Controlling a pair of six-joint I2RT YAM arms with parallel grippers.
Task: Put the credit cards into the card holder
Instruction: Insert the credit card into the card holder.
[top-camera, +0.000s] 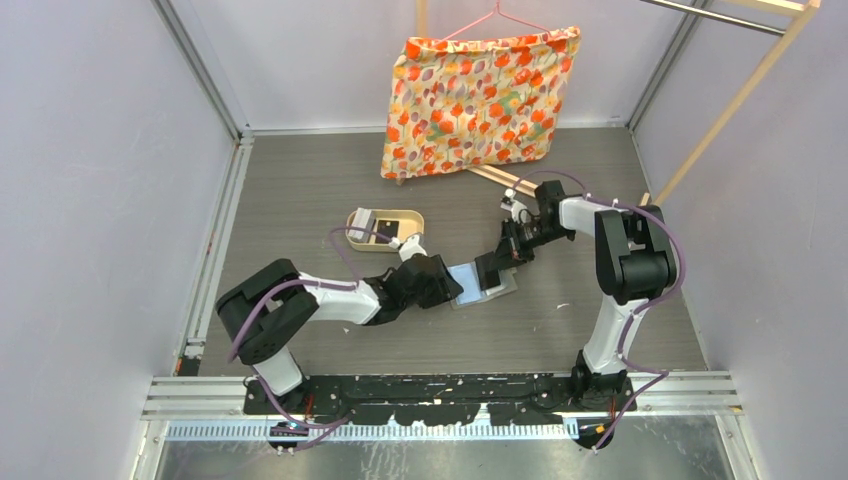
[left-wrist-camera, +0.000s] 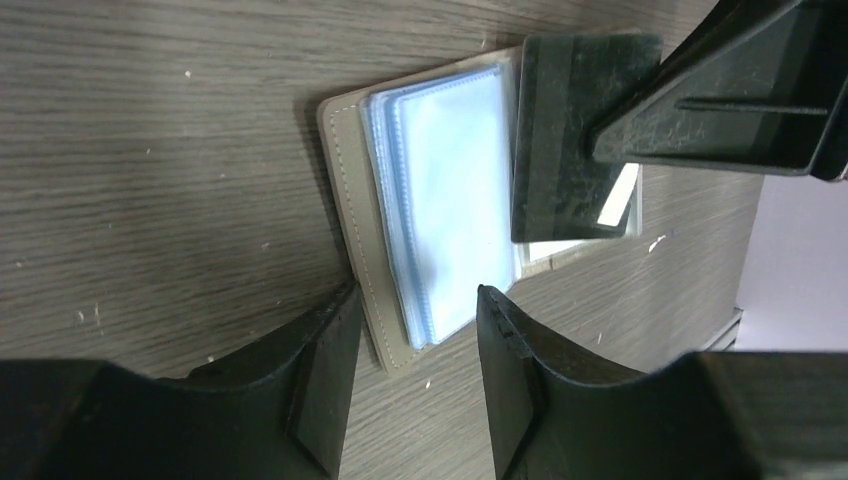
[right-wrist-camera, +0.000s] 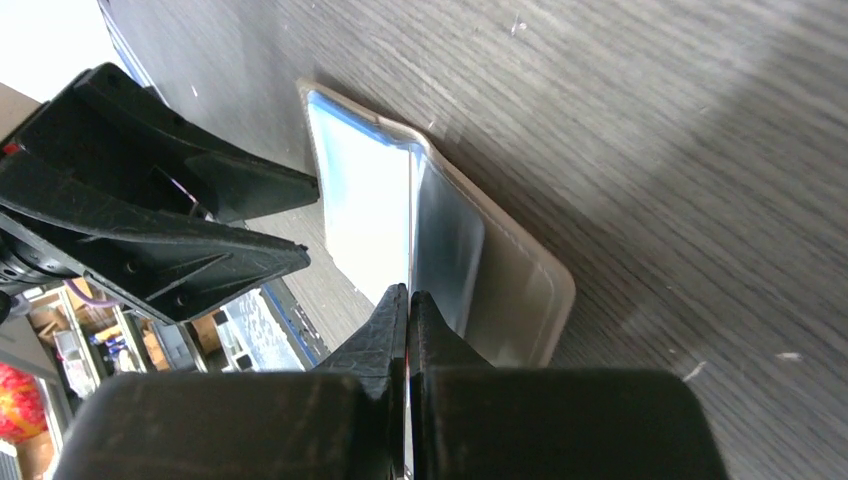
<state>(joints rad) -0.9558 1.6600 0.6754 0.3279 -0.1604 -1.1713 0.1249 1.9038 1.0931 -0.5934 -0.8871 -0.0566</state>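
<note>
Left gripper: my left gripper (left-wrist-camera: 418, 300) is low over the table (left-wrist-camera: 150, 150), jaws partway apart and pinching nothing. The card holder's near edge shows in the gap between them.
Right gripper: my right gripper (right-wrist-camera: 408, 300) is clamped tight on the black card (left-wrist-camera: 575, 140), which I hold on its thin edge.
Card holder: the card holder (left-wrist-camera: 440, 220) lies open and flat at mid-table, between my two arms. Its clear pockets are fanned, and its stitched grey cover sticks out past them on the left.
Card edge: in the left wrist view the card covers the holder's right half, one long edge just beside the fold. I cannot tell whether its lower edge touches a pocket or has gone into one.
Finger clearance: my grippers are close over the same holder but apart, with a strip of pocket visible between them.
Other cards: the other cards (top-camera: 372, 228), one pale and one dark, lie in the tan tray (top-camera: 412, 215), just beyond my left forearm.
Open room: bare table runs to the near side and to the right of the holder. The floral cloth (top-camera: 480, 100) hangs well apart at the far end.
Side limits: the walls stand well apart from both of my arms.
</note>
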